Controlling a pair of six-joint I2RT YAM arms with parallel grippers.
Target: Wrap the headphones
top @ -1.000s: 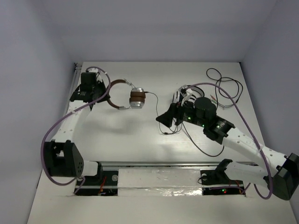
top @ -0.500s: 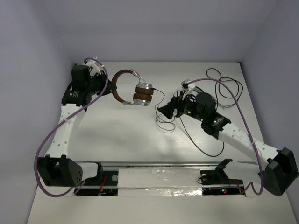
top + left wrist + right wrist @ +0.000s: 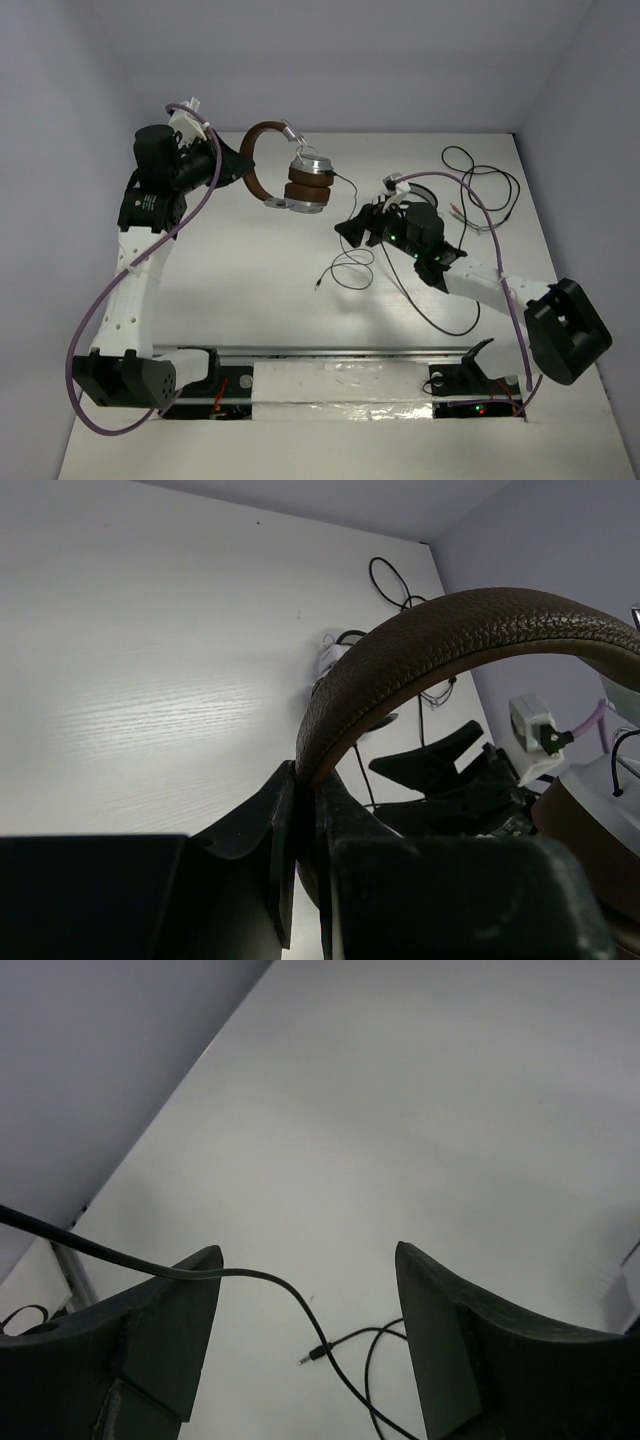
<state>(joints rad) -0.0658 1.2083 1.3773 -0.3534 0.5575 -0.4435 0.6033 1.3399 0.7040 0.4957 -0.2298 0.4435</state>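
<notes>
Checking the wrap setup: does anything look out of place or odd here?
The headphones hang by their headband from the shut left gripper, while their cable trails loose, draped over one finger of the open right gripper, its plug on the table.

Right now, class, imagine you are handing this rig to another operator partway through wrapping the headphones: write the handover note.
The left gripper is shut on the brown headband of the headphones, apparently holding them clear of the table.
The right gripper is open; the thin black cable runs loosely across between its jaws, not pinched.
The cable leads from the earcups toward the right gripper, then lies in loose loops on the table, with the plug free.
Done: headphones picked up.
Left: no turn of cable shows around the headphones; probably close on the cable and wind it.
</notes>
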